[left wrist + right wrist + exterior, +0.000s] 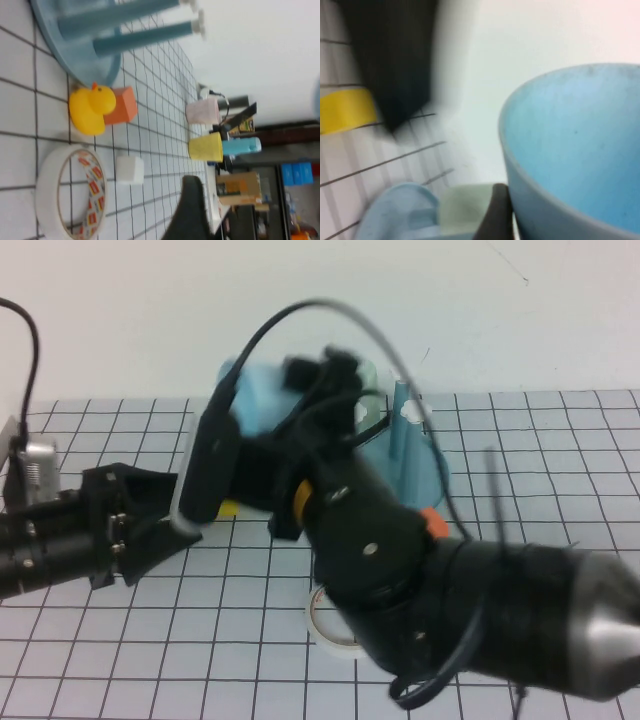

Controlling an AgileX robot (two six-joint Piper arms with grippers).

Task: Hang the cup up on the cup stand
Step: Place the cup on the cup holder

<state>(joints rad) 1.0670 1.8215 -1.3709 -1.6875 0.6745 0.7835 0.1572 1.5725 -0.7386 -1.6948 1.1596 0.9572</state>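
The light sky-blue cup (258,398) is in the air at the back of the table, left of the cup stand (418,462). My right gripper (305,390) is open at its rim. In the right wrist view the cup (580,150) fills the lower right of the frame with its mouth open to the camera, and one dark finger (497,212) presses on its outer wall. The stand's blue pegs (145,35) with white caps show in the left wrist view. My left gripper (150,525) is low at the left, open and empty; one dark finger (190,210) shows.
A yellow duck (90,107), an orange block (122,104), a white cube (130,169) and a tape roll (70,192) lie near the stand's base. The tape roll (325,620) sits under my right arm. Pink (202,111) and yellow (206,147) cups stand farther off.
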